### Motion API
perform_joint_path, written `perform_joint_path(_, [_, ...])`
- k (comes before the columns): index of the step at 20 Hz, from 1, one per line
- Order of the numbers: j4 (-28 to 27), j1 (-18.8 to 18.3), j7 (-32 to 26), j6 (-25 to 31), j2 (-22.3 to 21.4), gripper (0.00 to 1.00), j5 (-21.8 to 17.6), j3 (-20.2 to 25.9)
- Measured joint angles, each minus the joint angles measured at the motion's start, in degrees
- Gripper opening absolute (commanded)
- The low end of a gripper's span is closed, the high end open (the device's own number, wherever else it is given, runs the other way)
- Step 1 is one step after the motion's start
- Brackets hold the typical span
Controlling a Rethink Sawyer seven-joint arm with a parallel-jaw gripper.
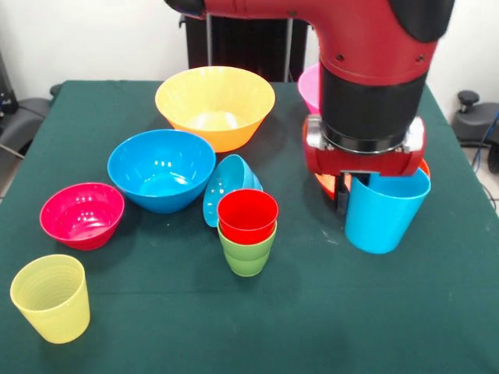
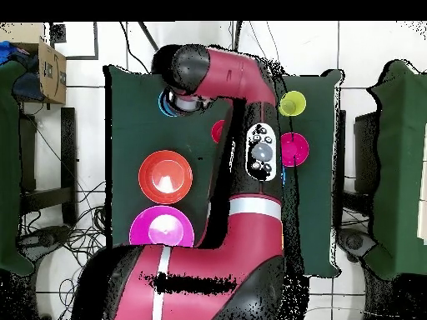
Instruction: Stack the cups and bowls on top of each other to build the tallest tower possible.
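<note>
Gripper point(image 1: 348, 191) is clamped on the light blue cup point(image 1: 385, 214), held just right of the red-on-green tower point(image 1: 247, 232), seemingly for stacking

The red and black robot arm point(image 2: 242, 125) stretches across the dark green table point(image 2: 125, 108). A wide glossy red-orange plastic bowl point(image 2: 165, 177) sits beside a large pink bowl point(image 2: 161, 227). Opposite, a ribbed yellow plastic cup point(image 2: 293, 104) stands near a small magenta bowl point(image 2: 294, 149).

Red cup point(image 1: 247, 213) nests in green cup point(image 1: 247, 253); yellow cup point(image 1: 51, 298) stands alone; light blue cup point(image 1: 385, 212) hangs upright at the claw point(image 1: 348, 189).
</note>
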Motion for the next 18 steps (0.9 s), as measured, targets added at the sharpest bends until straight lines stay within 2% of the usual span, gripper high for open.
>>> perform_joint_path(9, [-4.4,-2.63,0.0,6.32,-0.75,0.0,-0.01,-0.01])
perform_joint_path(18, [-5.14,-5.37,0.0,7.19,-1.94,0.0,-0.19,-0.02])
